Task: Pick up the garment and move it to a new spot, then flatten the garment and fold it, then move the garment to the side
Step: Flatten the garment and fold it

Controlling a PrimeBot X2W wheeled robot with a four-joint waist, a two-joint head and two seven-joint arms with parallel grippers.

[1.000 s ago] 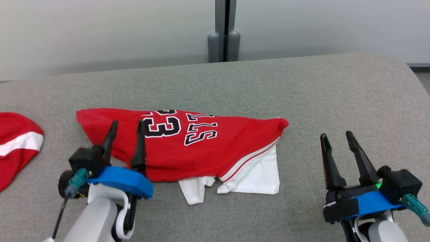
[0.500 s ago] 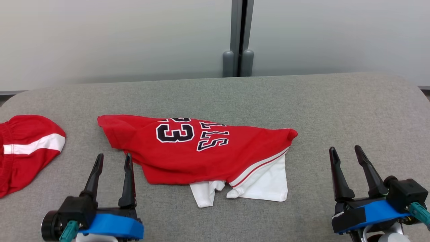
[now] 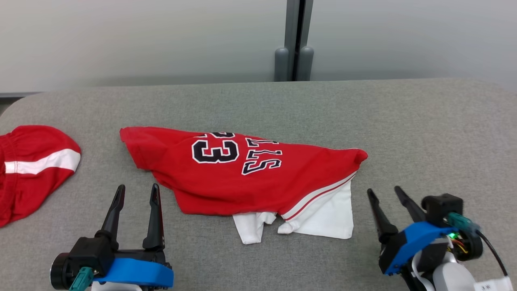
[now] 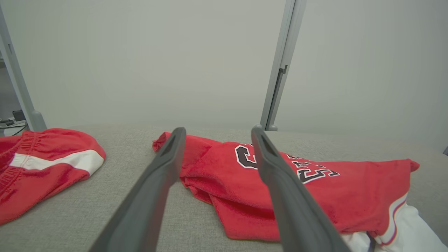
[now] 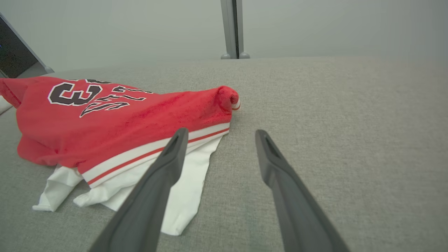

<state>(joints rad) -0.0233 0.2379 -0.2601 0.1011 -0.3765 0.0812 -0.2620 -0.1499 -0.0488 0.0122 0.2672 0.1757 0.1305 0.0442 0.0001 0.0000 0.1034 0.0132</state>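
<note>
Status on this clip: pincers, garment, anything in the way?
Left pincer open, empty. Right pincer open, empty. Red jersey crumpled on grey surface, ungripped. Second red garment far left, apart.

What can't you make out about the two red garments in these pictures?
Red jersey: head view, a fold hides part of the lettering.
White layer: head view, partly covered by the red cloth.
Second red garment: cut off by the left edge in head and left wrist views.

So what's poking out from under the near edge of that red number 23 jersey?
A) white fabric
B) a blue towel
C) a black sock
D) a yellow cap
A: white fabric sticks out from beneath the near edge of the red jersey, lying on the grey surface.
</note>
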